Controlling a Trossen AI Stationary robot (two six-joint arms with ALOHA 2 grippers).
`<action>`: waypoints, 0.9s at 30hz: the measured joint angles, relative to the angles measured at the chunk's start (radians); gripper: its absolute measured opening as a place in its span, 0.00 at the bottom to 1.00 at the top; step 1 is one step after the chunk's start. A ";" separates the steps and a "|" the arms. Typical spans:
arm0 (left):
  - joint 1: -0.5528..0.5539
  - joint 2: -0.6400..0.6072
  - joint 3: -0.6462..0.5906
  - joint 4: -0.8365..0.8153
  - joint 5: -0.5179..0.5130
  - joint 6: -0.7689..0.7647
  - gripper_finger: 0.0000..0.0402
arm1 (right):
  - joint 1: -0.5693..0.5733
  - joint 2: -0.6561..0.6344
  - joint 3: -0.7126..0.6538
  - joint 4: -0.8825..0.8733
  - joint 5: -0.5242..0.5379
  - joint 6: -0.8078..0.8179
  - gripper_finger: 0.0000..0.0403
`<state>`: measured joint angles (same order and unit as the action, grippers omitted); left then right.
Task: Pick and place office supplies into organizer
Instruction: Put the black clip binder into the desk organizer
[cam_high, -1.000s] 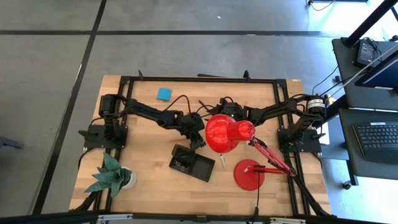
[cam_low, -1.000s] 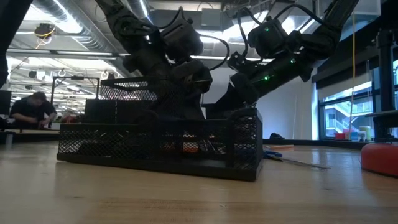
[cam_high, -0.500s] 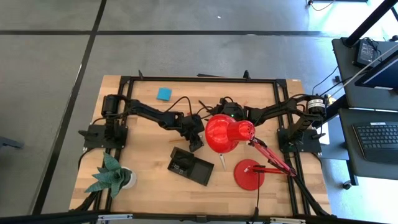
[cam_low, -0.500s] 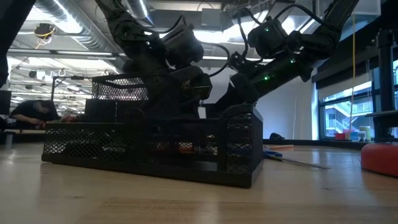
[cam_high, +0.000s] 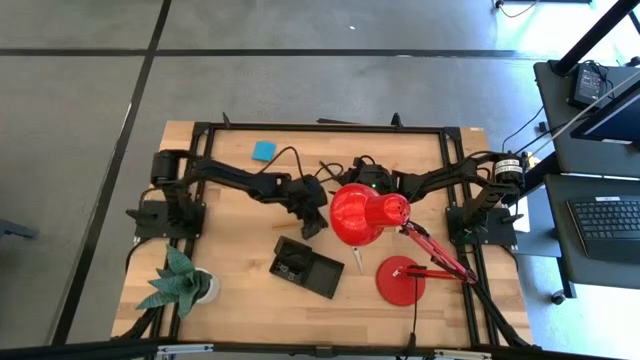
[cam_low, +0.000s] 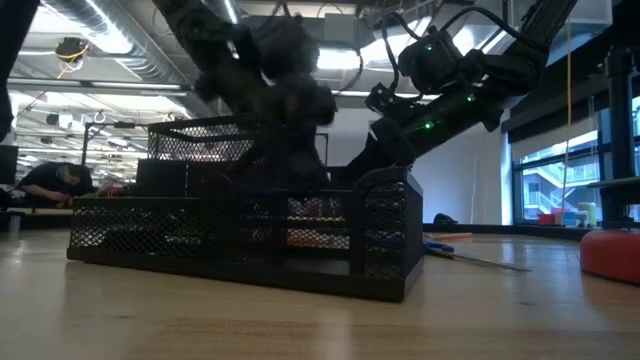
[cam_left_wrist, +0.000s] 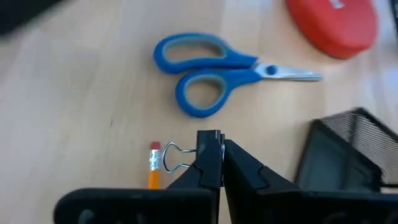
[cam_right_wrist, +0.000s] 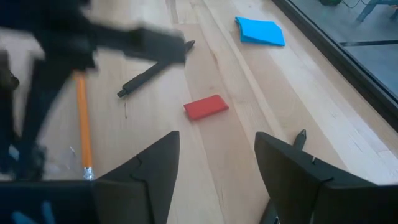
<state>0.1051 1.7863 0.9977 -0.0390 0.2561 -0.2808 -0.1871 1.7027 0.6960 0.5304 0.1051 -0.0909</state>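
My left gripper (cam_left_wrist: 222, 142) (cam_high: 315, 224) is shut just above the table, between the red lamp shade (cam_high: 360, 215) and the black mesh organizer (cam_high: 308, 265) (cam_low: 240, 240). A black clip (cam_left_wrist: 208, 144) with a wire loop sits at its fingertips. Under them a pencil's eraser end (cam_left_wrist: 153, 163) lies flat on the wood, with blue-handled scissors (cam_left_wrist: 217, 71) beyond. My right gripper (cam_right_wrist: 216, 138) waits open and low over the table, touching nothing. Past it lie a red piece (cam_right_wrist: 206, 107), a pencil (cam_right_wrist: 81, 118), a black pen (cam_right_wrist: 146, 74) and the blue sticky pad (cam_right_wrist: 260, 31) (cam_high: 264, 151). My left gripper has the black clip at its very fingertips, coming slanting down from the table's left. The clip's black body (cam_left_wrist: 209, 149) lies against one finger and its wire loop (cam_left_wrist: 173, 158) sticks out sideways. The fingers hide which part is pinched. The clip looks lifted off the table.
The red lamp's round base (cam_high: 400, 280) stands at the near right, and its shade hangs over the table's middle and hides part of it. A green paper plant (cam_high: 180, 280) stands at the near left corner. A person sits far off in the room (cam_low: 45, 180).
My left gripper has risen a little. The organizer slid and turned slightly toward the table's near left, then came to rest.
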 joint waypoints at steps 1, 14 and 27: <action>0.000 -0.022 0.000 -0.014 -0.002 0.019 0.01 | 0.000 0.000 0.000 0.000 0.000 0.000 0.53; -0.155 -0.346 0.002 -0.153 -0.294 0.301 0.01 | -0.004 0.000 0.000 -0.004 0.000 -0.023 0.53; -0.481 -0.361 0.002 -0.236 -0.726 0.294 0.01 | -0.025 0.000 0.000 -0.013 0.000 0.007 0.53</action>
<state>-0.3763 1.4258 0.9997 -0.2747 -0.4697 0.0128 -0.2123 1.7027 0.6956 0.5176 0.1055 -0.0840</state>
